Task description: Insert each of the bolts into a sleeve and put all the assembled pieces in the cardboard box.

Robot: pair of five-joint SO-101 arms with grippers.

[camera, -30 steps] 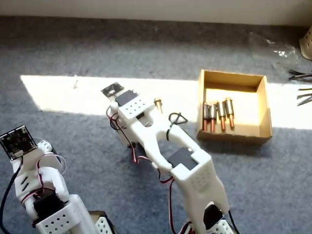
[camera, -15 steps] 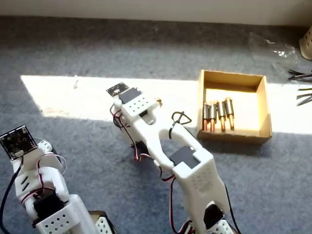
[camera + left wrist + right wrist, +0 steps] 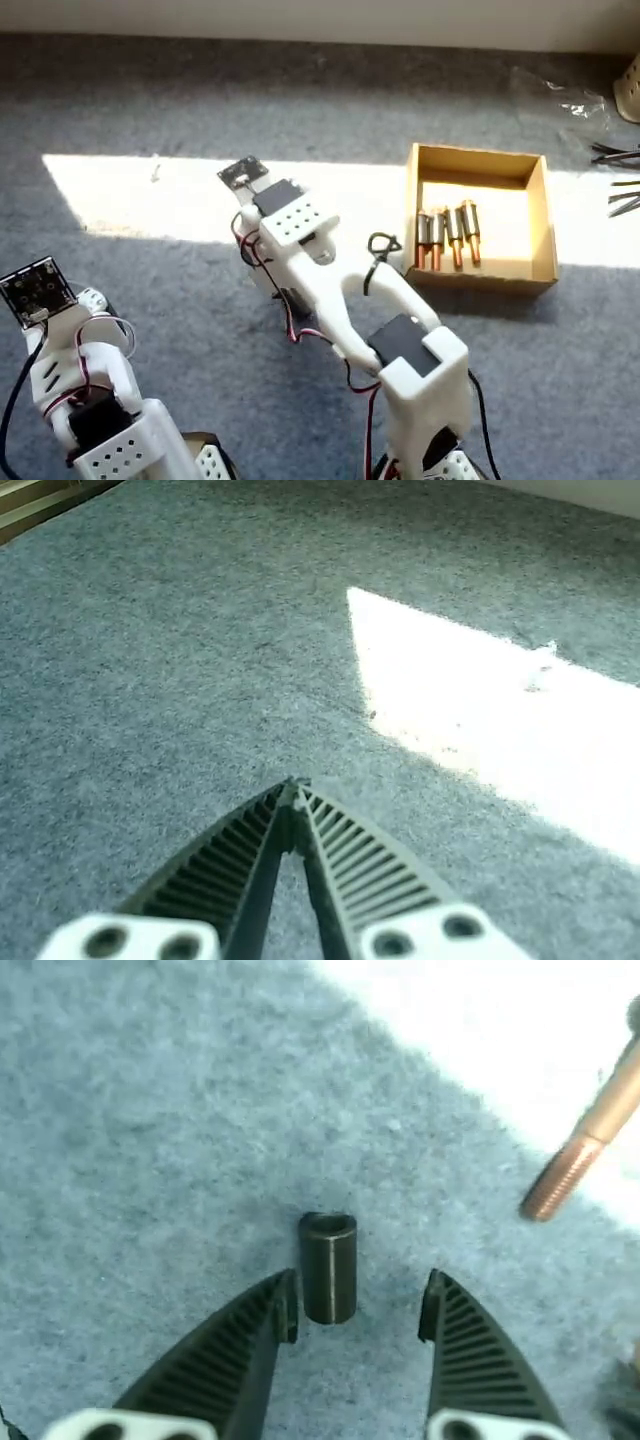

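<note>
Right end effector point(image 3: 360, 1295) open, jaws straddling sleeve point(image 3: 328, 1265) on surface point(image 3: 150, 1110), lined up for grasp; bolt point(image 3: 585, 1155) nearby; left end effector point(image 3: 292, 790) closed, empty, parked clear; four assembled pieces point(image 3: 447, 236) in cardboard box point(image 3: 478, 160)

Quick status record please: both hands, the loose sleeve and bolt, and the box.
Right hand: open, fingers either side of the sleeve
Sleeve: on the carpet, not gripped
Bolt: on the carpet, apart from the sleeve, not inserted
Left hand: shut, empty
Cardboard box: holds four assembled pieces
</note>
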